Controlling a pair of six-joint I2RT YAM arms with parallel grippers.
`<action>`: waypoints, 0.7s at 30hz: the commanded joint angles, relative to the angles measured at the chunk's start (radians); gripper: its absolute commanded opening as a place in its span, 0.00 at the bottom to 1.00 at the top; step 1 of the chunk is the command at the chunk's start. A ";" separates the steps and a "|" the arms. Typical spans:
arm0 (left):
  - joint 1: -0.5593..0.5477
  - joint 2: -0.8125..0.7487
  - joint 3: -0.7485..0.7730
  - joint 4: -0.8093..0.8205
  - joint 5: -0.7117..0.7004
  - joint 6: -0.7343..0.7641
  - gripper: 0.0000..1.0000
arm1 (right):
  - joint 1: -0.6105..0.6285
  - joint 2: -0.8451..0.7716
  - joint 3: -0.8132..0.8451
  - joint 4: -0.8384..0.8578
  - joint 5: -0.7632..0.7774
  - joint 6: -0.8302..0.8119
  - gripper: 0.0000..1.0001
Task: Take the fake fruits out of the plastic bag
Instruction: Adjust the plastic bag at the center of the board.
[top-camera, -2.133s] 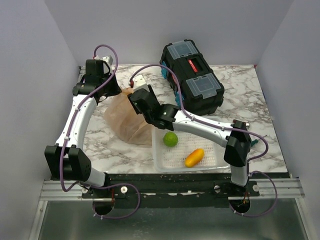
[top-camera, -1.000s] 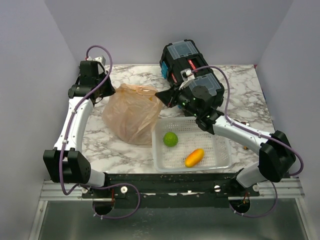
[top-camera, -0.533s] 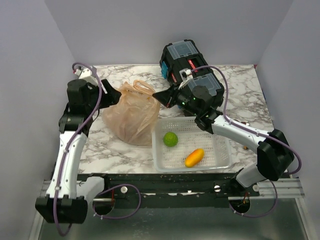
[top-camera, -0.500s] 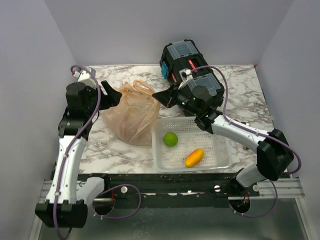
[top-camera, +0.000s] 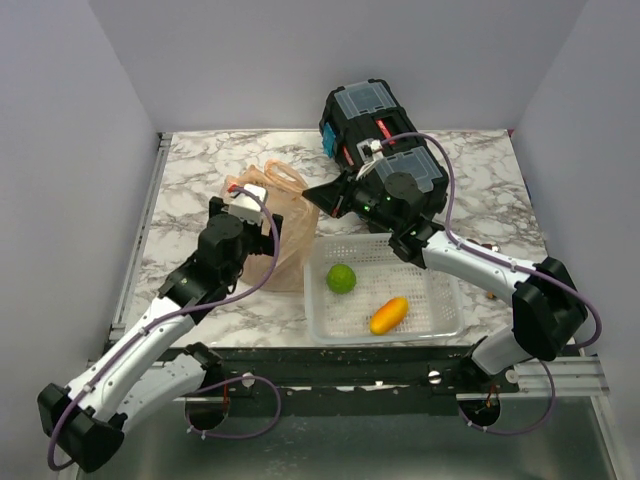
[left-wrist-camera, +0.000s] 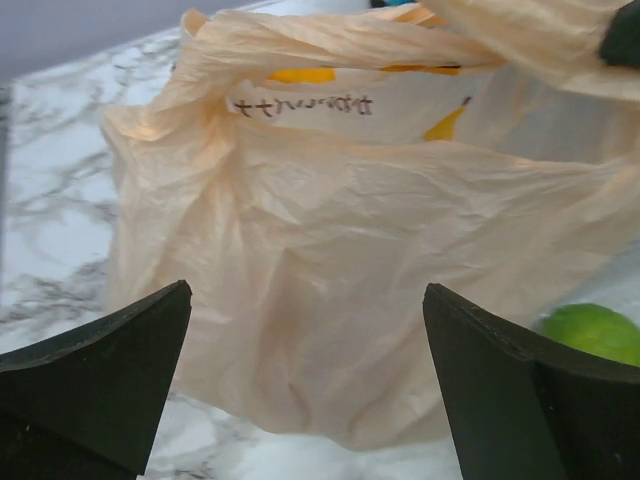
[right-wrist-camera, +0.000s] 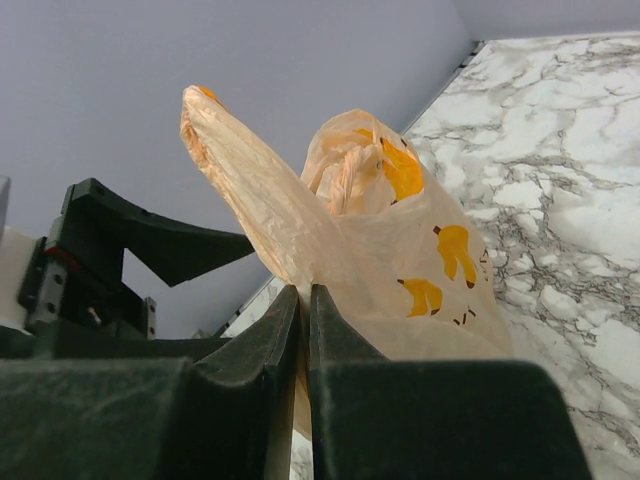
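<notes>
The peach-tan plastic bag (top-camera: 287, 232) stands crumpled on the marble table, left of the basket. My right gripper (top-camera: 313, 194) is shut on the bag's upper right edge, the film pinched between its fingers (right-wrist-camera: 303, 291). The bag (right-wrist-camera: 400, 230) rises above them with yellow banana prints. My left gripper (top-camera: 260, 232) is at the bag's near-left side, open wide. In the left wrist view the bag (left-wrist-camera: 380, 250) fills the space ahead of my left gripper (left-wrist-camera: 306, 300), with nothing between the fingers. Two fake fruits lie in the open in the basket.
A white mesh basket (top-camera: 432, 318) right of the bag holds a green lime-like ball (top-camera: 341, 278) and an orange mango-like fruit (top-camera: 388, 314). The lime (left-wrist-camera: 595, 330) shows past the bag's right edge. A black toolbox (top-camera: 385, 150) stands behind the right arm.
My left gripper has opened, let go of the bag's left side and swung from the far left round to the bag's near side. The right gripper has shut on the bag and risen a little.
</notes>
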 joint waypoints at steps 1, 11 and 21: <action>-0.040 0.067 -0.033 0.225 -0.316 0.270 0.99 | 0.003 -0.018 -0.020 0.026 -0.034 0.009 0.10; -0.017 0.283 0.102 0.379 -0.190 0.405 0.96 | 0.002 -0.034 -0.020 0.017 -0.047 0.001 0.10; 0.012 0.393 0.169 0.432 -0.132 0.427 0.99 | 0.003 -0.028 -0.034 0.032 -0.068 0.007 0.10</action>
